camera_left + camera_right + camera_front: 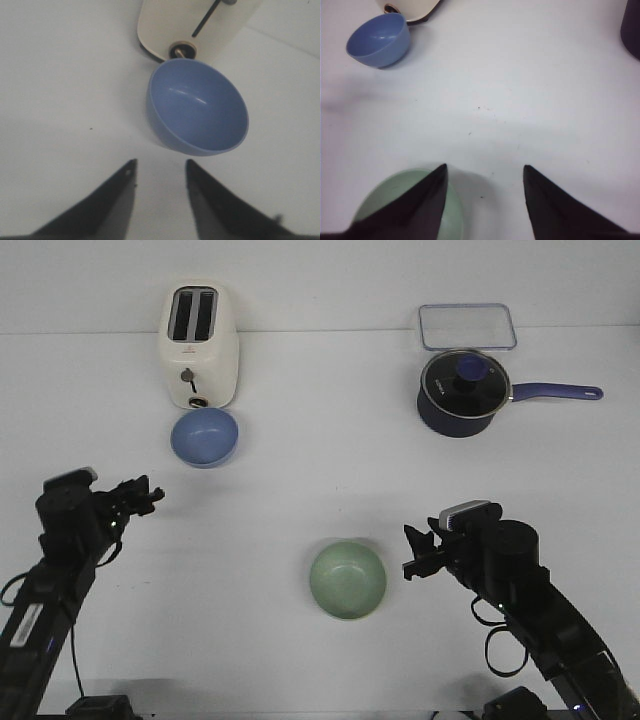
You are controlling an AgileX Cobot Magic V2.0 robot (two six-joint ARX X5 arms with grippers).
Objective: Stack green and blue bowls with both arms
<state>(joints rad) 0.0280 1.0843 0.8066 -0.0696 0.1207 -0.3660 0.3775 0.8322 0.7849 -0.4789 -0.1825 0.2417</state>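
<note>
Both fingers (127, 200) (427, 200) spread, holding nothing.

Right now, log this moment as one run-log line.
left gripper: open, facing blue bowl, apart | right gripper: open, beside green bowl, empty | bowls: both upright on table, not stacked

One bowl (205, 436) sits just ahead of the left gripper (152, 496). The other bowl (347, 580) sits beside the right gripper (414, 552).
</note>
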